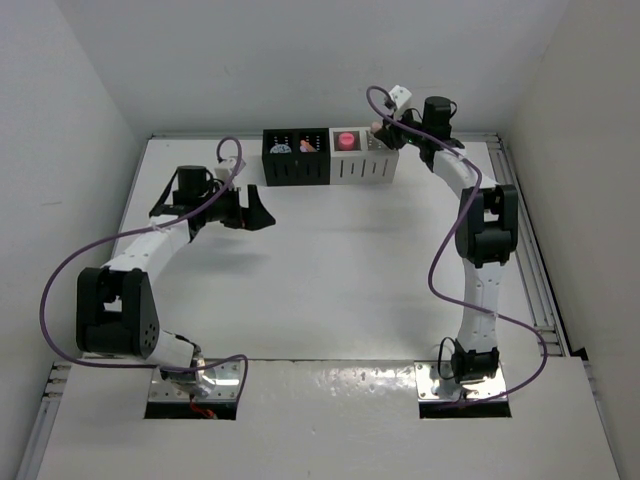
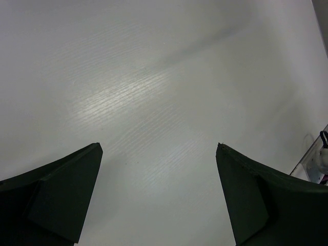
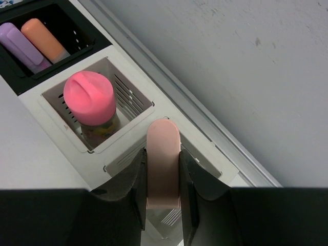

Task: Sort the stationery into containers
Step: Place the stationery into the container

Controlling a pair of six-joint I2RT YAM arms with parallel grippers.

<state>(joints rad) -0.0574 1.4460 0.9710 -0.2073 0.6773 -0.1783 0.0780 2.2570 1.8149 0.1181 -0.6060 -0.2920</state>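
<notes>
The black organizer (image 1: pixel 295 157) and the white organizer (image 1: pixel 362 158) stand side by side at the back of the table. The hot-pink tube (image 3: pixel 89 97) stands upright in the white organizer's (image 3: pixel 61 138) left compartment. My right gripper (image 3: pixel 163 154) is shut on the pale pink stick (image 3: pixel 163 136), held over the white organizer's right compartment. The black organizer (image 3: pixel 66 38) holds a lilac piece (image 3: pixel 20 43) and an orange piece (image 3: pixel 46 40) in one compartment, and a blue-white item (image 1: pixel 281 147) in the other. My left gripper (image 2: pixel 159 148) is open and empty over bare table (image 2: pixel 154 77).
A metal rail (image 3: pixel 205 118) and the back wall run just behind the organizers. The left arm's gripper (image 1: pixel 255 212) hovers left of and in front of the black organizer. A table-edge rail (image 2: pixel 312 159) shows at the right of the left wrist view.
</notes>
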